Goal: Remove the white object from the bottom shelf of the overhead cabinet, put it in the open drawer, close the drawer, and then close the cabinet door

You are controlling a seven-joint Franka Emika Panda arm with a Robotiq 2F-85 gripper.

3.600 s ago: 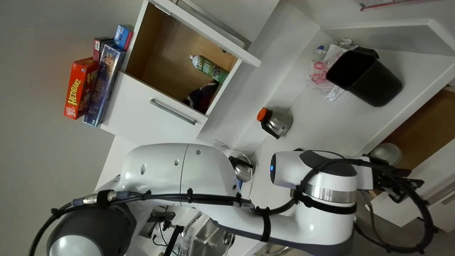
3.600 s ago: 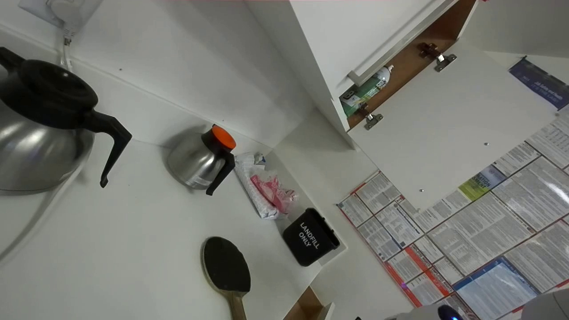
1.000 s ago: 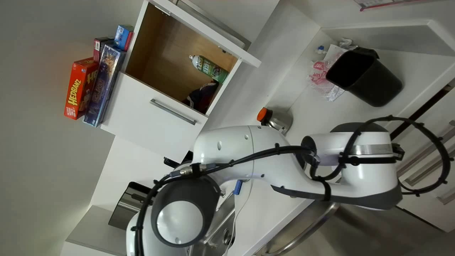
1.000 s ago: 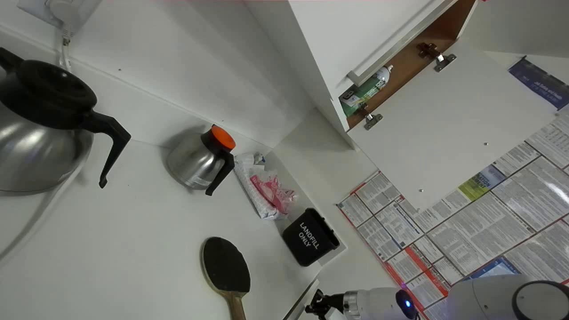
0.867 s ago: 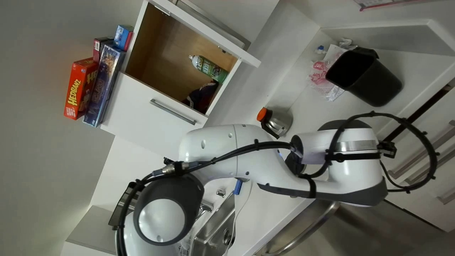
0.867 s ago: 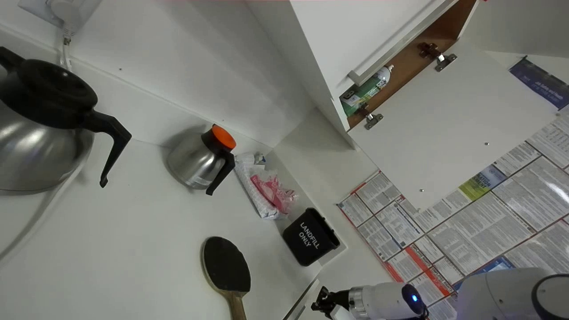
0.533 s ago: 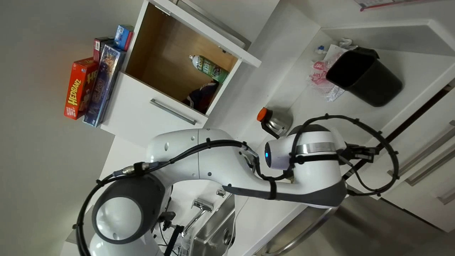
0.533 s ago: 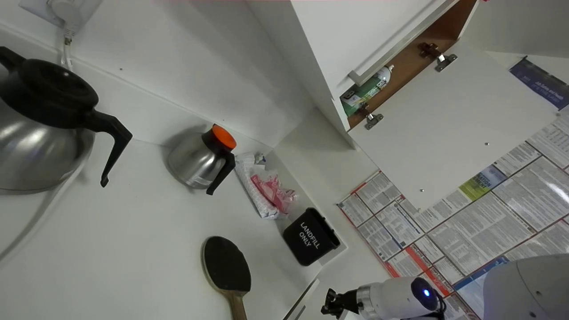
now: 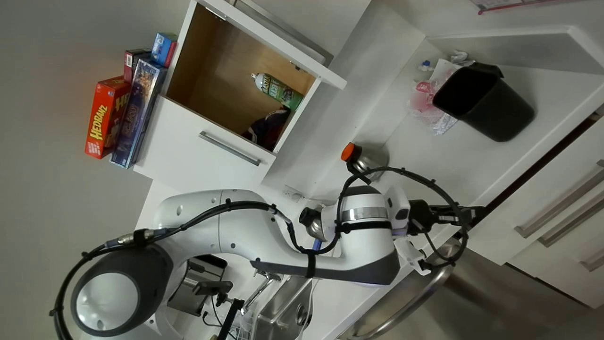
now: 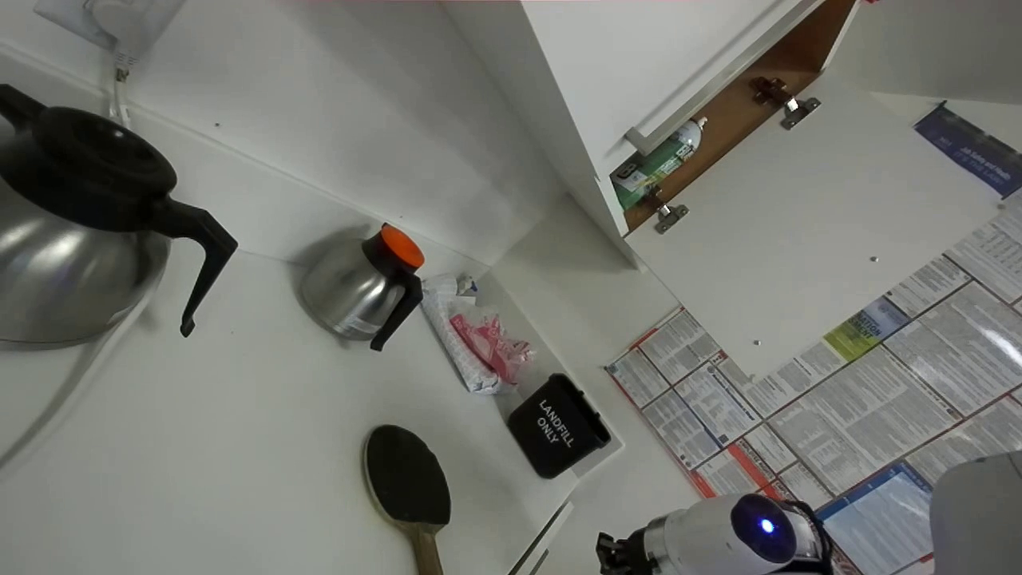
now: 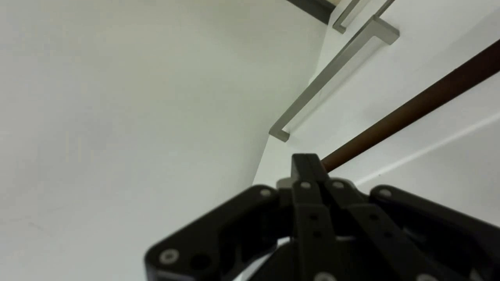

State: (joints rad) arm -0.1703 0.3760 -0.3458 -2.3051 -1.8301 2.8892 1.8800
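My gripper (image 11: 309, 166) is shut and empty; its black fingertips meet. In the exterior views it hangs near the drawer (image 9: 476, 215) (image 10: 611, 551); I cannot tell whether it touches. The drawer's white front (image 9: 524, 212) stands slightly out, leaving a narrow dark gap. Its silver handle (image 11: 332, 72) is ahead in the wrist view. The white object is hidden. The overhead cabinet (image 10: 551, 88) is open, with a light brown interior (image 9: 226, 61). The bottom shelf (image 9: 298, 115) shows edge-on. The cabinet door (image 10: 806, 231) stands swung out on its hinges; its stickers are not in view.
A green spray can (image 9: 278, 92) and a dark cloth (image 9: 271, 127) are in the cabinet. On the counter are a black bin (image 10: 555, 427), a steel pot with orange lid (image 10: 359, 283), a paddle (image 10: 406, 479) and a larger pot (image 10: 80, 263). A sink (image 9: 283, 302) lies near the arm.
The drawer was wide open 3.6 s ago with the white object inside; it has slid nearly shut. Over the last second my arm has drawn back from the drawer front.
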